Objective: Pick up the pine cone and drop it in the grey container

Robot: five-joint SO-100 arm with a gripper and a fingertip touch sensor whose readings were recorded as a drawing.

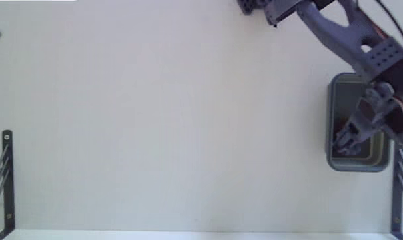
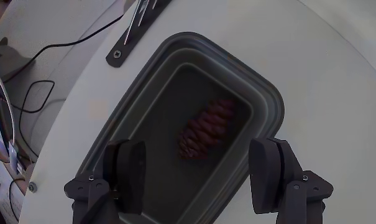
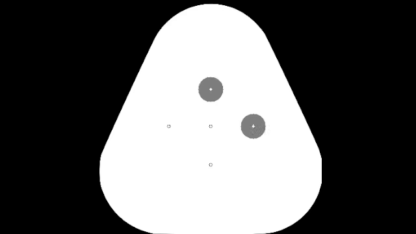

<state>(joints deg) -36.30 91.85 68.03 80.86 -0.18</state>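
Fixed view overhead, far — wrist view close, both share grey container (image 1: 335, 160).

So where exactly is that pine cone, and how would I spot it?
Find the white table, then the grey tub at its right edge in the fixed view. In the wrist view, the pine cone lies on the floor of the tub, beyond the open fingers. It is the only reddish-brown, scaly thing there.

Matt plastic grey container (image 2: 271, 102); rough, scaly pine cone (image 2: 206, 129).
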